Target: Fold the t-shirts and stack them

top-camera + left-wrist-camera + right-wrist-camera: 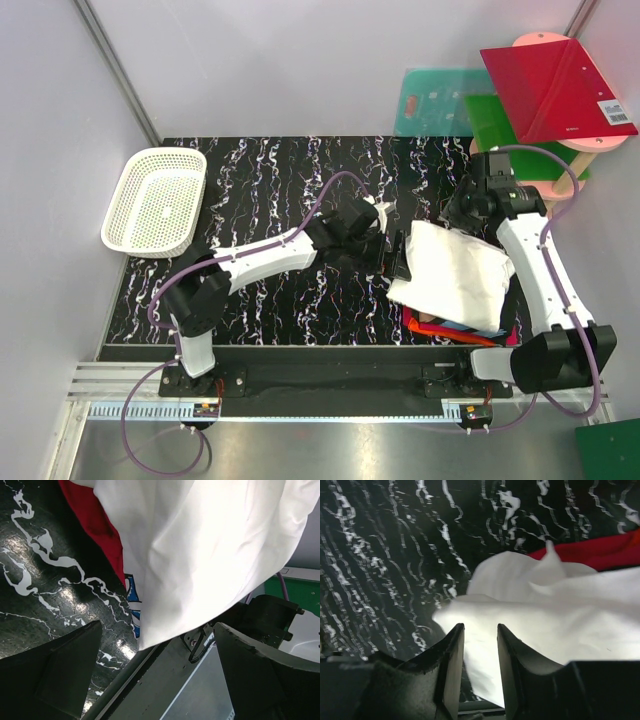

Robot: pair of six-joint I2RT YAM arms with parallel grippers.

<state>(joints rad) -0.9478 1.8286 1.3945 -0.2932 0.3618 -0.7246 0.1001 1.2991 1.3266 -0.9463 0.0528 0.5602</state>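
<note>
Stands mid-fold, with white t-shirt [455,270] rumpled atop red-orange t-shirt [452,333] at right of table [280,180], left gripper [157,630] spread wide beside it, right gripper [480,645] narrow at its far edge, grip undeterminable, neat stack pending.

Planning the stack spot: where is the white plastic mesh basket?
Top view: the white plastic mesh basket sits at the black table's far-left corner, well left of the white cloth t-shirt.

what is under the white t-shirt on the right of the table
A red-orange t-shirt pokes out from under the white t-shirt at its near edge. How far it runs, and whether anything else lies beneath, is hidden by the white cloth.
</note>
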